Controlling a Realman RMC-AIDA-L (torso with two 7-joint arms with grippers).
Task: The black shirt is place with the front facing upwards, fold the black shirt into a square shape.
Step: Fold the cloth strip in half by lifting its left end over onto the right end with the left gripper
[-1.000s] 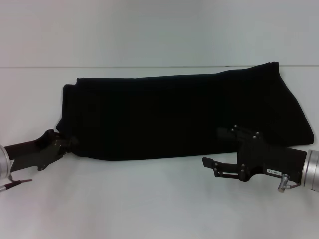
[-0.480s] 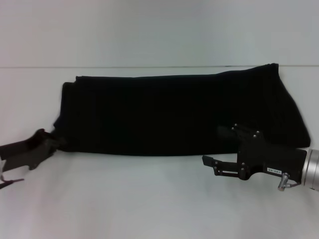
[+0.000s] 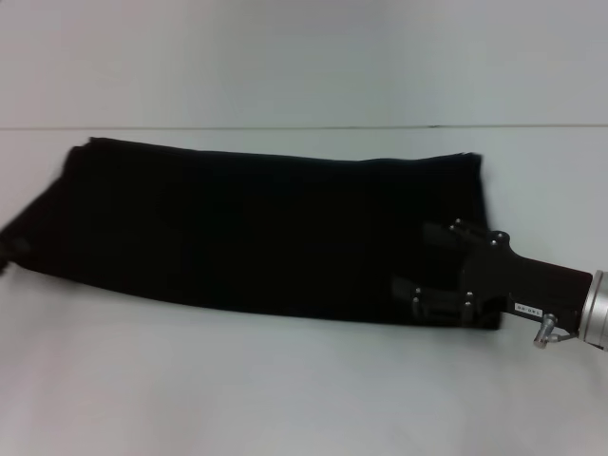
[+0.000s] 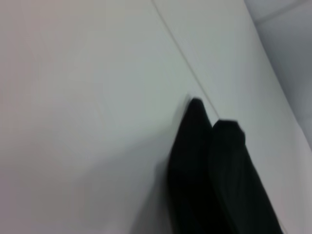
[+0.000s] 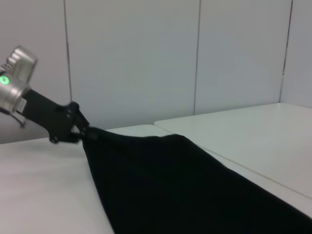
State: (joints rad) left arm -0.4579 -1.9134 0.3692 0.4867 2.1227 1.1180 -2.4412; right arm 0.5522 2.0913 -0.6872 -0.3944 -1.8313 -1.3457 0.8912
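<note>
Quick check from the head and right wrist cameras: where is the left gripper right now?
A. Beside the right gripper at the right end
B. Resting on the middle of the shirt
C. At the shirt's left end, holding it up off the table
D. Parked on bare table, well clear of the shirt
C: in the right wrist view the left gripper is clamped on the end of the black shirt, which hangs from it above the table.

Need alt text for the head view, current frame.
A black shirt, folded into a long band, stretches across a white table. The right claw is at its near right corner; the left claw is at its left end, at the picture's edge.
</note>
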